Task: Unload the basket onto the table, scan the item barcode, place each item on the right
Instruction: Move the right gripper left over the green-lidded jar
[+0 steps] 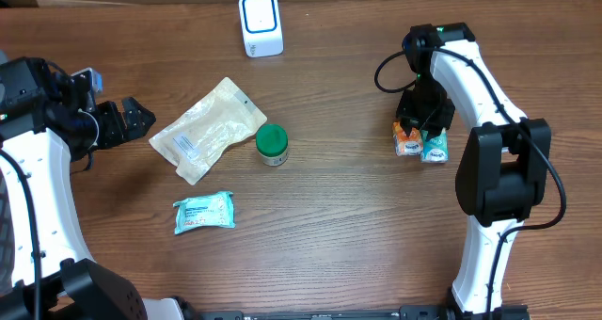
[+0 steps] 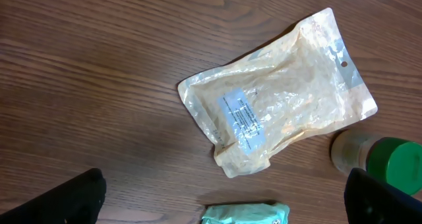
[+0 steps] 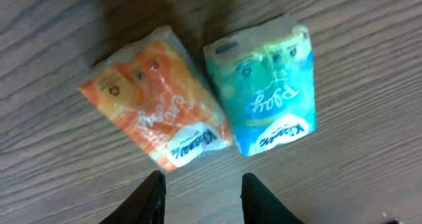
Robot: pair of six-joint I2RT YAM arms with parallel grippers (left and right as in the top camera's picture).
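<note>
My right pincer [image 1: 420,124] hangs just above two small packs of tissues on the right side of the table [image 1: 339,254]. One is an orange pack [image 3: 155,115] and one is a blue-green pack [image 3: 267,95], and they lie flat just beside each other. The pincer's two fingers stand a little apart with nothing between them.

My left pincer [image 1: 127,120], at the far left, is spread wide and holds nothing. Near it lie three things:
- one clear pouch [image 2: 277,95] with a white label
- one jar [image 1: 273,143] with a green lid, just right of the pouch
- one pale green packet of wipes [image 1: 204,212], nearer to me

One white scanner [image 1: 261,24] stands alone at the far edge, well apart from both packs.
</note>
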